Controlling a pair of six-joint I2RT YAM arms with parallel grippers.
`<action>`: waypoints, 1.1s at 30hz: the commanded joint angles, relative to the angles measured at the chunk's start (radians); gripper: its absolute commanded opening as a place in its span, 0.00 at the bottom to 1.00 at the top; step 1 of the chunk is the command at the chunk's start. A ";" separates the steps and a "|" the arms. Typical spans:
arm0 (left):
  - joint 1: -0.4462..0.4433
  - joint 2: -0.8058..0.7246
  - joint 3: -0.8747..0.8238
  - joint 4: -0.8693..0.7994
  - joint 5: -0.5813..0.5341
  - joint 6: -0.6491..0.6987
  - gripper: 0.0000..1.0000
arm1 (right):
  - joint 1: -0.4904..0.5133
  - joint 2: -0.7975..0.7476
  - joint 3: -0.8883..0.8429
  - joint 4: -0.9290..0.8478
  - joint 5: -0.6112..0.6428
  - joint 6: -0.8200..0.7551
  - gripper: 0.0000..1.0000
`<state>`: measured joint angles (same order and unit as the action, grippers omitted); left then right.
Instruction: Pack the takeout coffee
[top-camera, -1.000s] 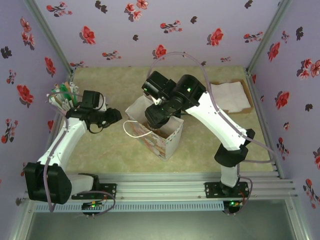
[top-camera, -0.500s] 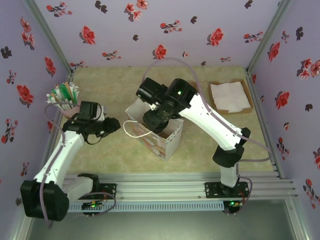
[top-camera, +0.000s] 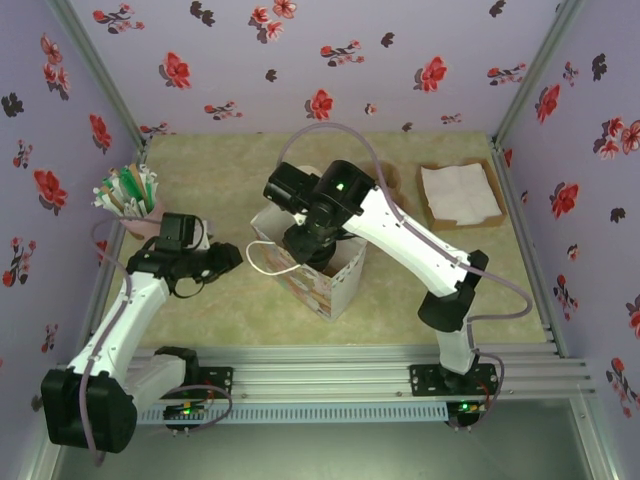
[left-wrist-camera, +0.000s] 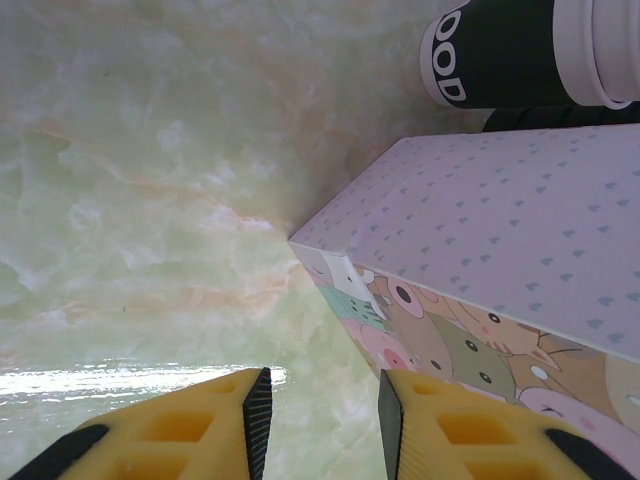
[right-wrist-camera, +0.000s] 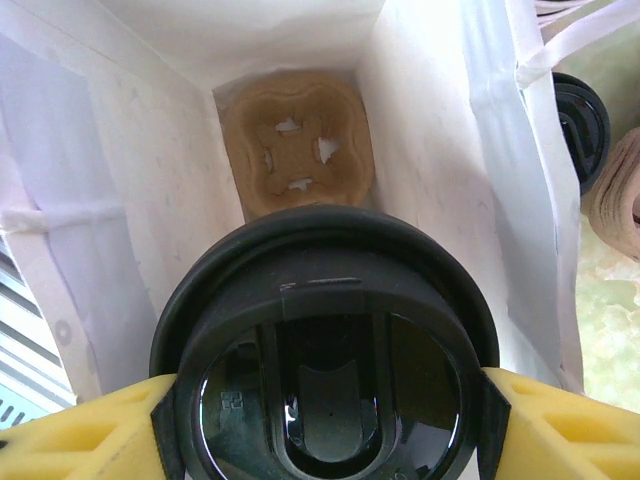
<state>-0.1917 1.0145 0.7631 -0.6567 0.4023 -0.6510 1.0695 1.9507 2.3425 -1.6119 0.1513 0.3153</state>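
The takeout coffee, seen from above as a round black lid, sits clamped at its sides between the yellow fingers of my right gripper. It hangs inside the open white paper bag, above a brown pulp cup carrier on the bag's floor. From above, my right gripper reaches down into the bag at the table's middle. My left gripper hovers just left of the bag, open with nothing between its fingers. In the left wrist view it is low over the table by the bag's cartoon-printed corner.
A stack of dark, cream-rimmed cups lies behind the bag. A black stack of lids stands outside the bag's right wall. A holder of straws is at the far left, and a cardboard tray of napkins at the far right.
My right arm has lowered the coffee further into the bag. My left gripper has drifted towards the near edge, away from the straws.
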 joint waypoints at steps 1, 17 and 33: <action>-0.009 0.002 -0.010 0.034 0.021 -0.014 0.36 | -0.001 0.016 -0.020 -0.169 0.026 0.016 0.70; -0.015 0.033 -0.022 0.072 0.025 -0.018 0.36 | -0.040 -0.012 -0.065 -0.126 0.003 0.021 0.69; -0.048 0.058 -0.030 0.095 0.024 -0.034 0.35 | -0.054 -0.020 0.024 -0.122 -0.004 0.018 0.69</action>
<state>-0.2302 1.0657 0.7494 -0.5819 0.4126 -0.6754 1.0229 1.9511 2.3379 -1.6119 0.1497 0.3244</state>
